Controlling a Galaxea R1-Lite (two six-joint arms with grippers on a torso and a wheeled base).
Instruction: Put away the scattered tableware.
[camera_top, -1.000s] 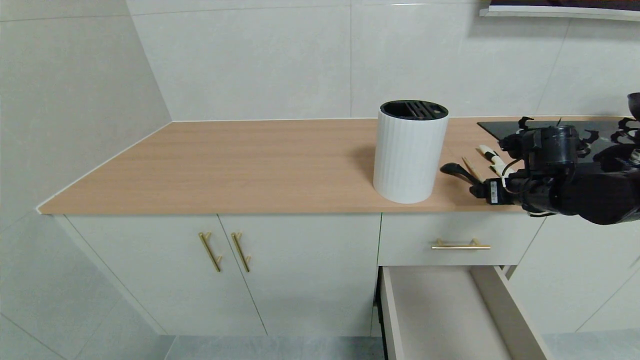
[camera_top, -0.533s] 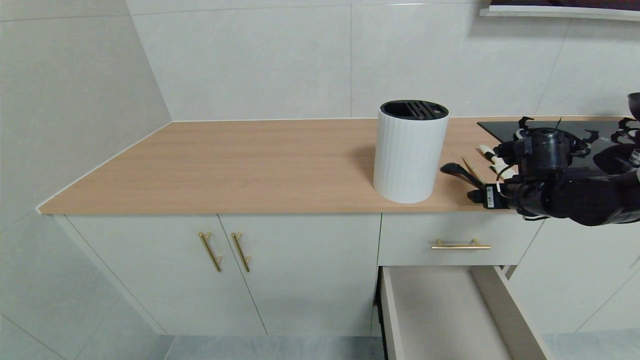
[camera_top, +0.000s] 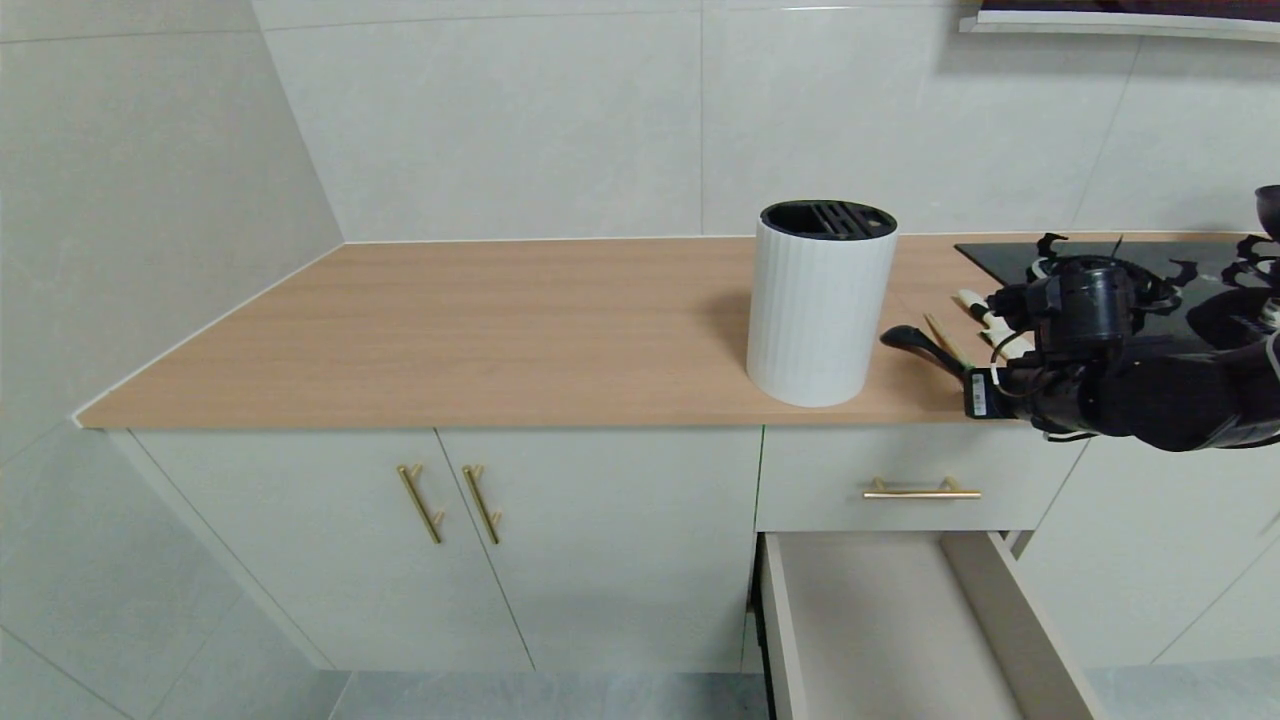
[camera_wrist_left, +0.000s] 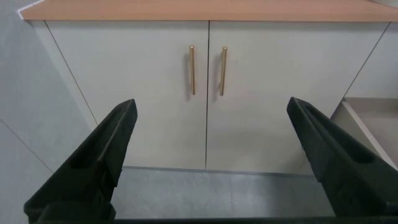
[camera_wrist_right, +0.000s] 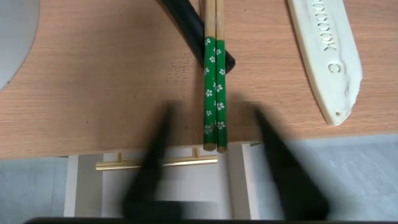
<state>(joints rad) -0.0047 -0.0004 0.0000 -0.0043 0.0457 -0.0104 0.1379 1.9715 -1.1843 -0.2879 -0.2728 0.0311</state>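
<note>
Wooden worktop (camera_top: 450, 330) runs across the head view, and the risk sits at its right end. Low on the left, the left fingers (camera_wrist_left: 106, 162) hang spread wide and empty in front of the cupboard doors (camera_wrist_left: 261, 93), well apart from the tableware, so trouble there seems unlikely.

Farther right the white holder (camera_top: 820, 310) stands upright near the front edge. Just right of it lie a black handle (camera_top: 912, 340), then the chopsticks (camera_wrist_right: 214, 81), then a white blade (camera_wrist_right: 326, 56). The chopsticks lie side by side and touching. Their green flowered ends reach the front edge, above the pulled-out drawer (camera_top: 880, 620). The right fingers (camera_wrist_right: 155, 155) are parted, one on each side of those green ends, gripping nothing.

The likeliest slip is a squeeze that catches one stick and lets the other roll away. The round sticks could also ride over each other and scissor. A hold at the very ends leaves most of their length unsupported, so they could droop or pivot on the lift. The black handle crosses the sticks farther up, and whether it touches them I cannot tell. If it does, dragging them could pull it along. Any nudge towards the edge could tip the sticks into the drawer or onto the floor.
</note>
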